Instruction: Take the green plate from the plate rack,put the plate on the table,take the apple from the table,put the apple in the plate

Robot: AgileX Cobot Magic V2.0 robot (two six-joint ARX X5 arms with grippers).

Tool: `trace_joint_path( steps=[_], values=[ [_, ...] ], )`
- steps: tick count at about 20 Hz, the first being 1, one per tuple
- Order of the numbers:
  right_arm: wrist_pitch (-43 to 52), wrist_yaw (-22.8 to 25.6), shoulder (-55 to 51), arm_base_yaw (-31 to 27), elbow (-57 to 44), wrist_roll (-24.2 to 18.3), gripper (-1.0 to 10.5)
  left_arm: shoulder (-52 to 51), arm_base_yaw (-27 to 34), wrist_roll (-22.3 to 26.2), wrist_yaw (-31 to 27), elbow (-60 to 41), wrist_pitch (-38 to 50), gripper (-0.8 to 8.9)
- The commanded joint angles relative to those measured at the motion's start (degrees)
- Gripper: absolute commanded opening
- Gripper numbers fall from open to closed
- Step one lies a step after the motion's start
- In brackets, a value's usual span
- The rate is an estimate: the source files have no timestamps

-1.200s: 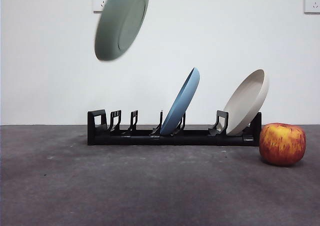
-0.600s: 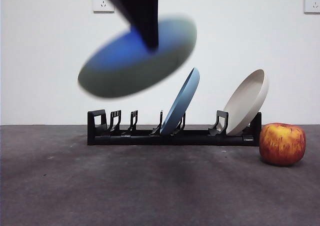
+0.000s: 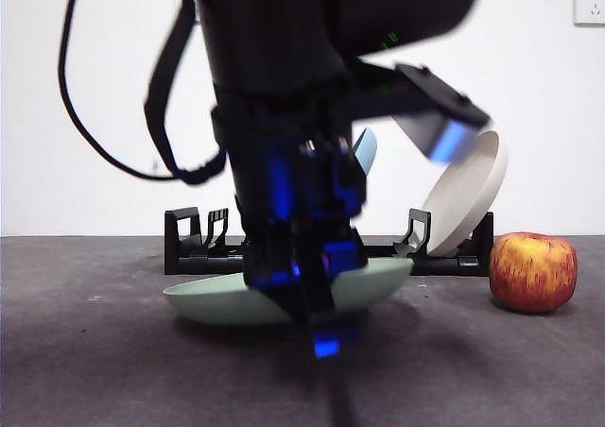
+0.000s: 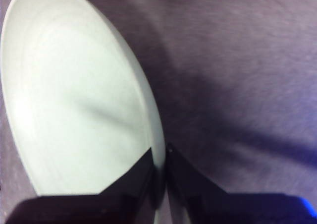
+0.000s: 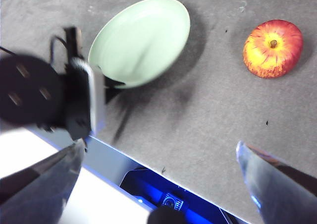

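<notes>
The green plate (image 3: 203,302) lies nearly flat, low over the table (image 3: 95,370), in front of the plate rack (image 3: 194,243). I cannot tell whether it touches the table. My left gripper (image 3: 307,309) is shut on the plate's near rim. In the left wrist view its jaws (image 4: 161,159) pinch the rim of the plate (image 4: 74,100). The apple (image 3: 533,271) stands on the table at the right, apart from the plate. My right gripper (image 5: 158,152) is open and empty, high above the plate (image 5: 141,38) and the apple (image 5: 273,48).
A blue plate (image 3: 365,148), mostly hidden behind the arm, and a beige plate (image 3: 468,196) lean in the rack. The left arm (image 5: 74,100) fills the middle of the front view. Two wall sockets sit on the white wall behind.
The left gripper has brought the green plate down from high above the rack to table height and turned it from steeply tilted to nearly flat. The apple and the rack have not moved.
</notes>
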Motion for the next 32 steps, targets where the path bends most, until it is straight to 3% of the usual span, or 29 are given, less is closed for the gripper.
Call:
trace_joint_path(
  steps=[1,5,8,14,17,21,24,29,32],
  values=[
    [0.15,-0.04,-0.02,0.13,0.17,0.39,6.9,2.34,-1.29,0.52,0.59,-0.35,1.84,-0.07],
    [0.15,-0.04,-0.02,0.13,0.17,0.39,6.9,2.99,-1.51,-1.16,5.95,-0.35,3.04,0.19],
    [0.15,-0.04,-0.02,0.13,0.20,0.39,6.9,2.97,-1.38,-2.78,5.84,-0.33,3.06,2.14],
    [0.15,-0.04,-0.02,0.13,0.20,0.81,6.9,0.96,-1.38,-3.50,5.42,-0.11,1.51,2.68],
    [0.42,0.09,0.85,0.13,0.20,0.81,6.9,-3.91,-1.49,-6.54,5.88,1.29,-2.97,4.34],
    [4.31,0.87,4.22,0.13,0.20,2.05,6.9,-13.11,-1.49,-10.71,10.16,5.49,-9.53,4.45],
    [11.02,8.35,8.74,0.13,0.20,2.95,6.9,-20.76,-1.49,-15.58,13.31,10.01,-14.12,4.45],
    [22.12,13.62,20.76,0.61,0.17,4.85,6.9,-31.98,-1.49,-21.33,16.33,16.26,-15.54,4.44],
    [25.99,16.72,28.70,1.81,0.20,4.83,6.9,-36.48,-1.49,-21.90,16.37,17.68,-15.63,4.44]
  ],
)
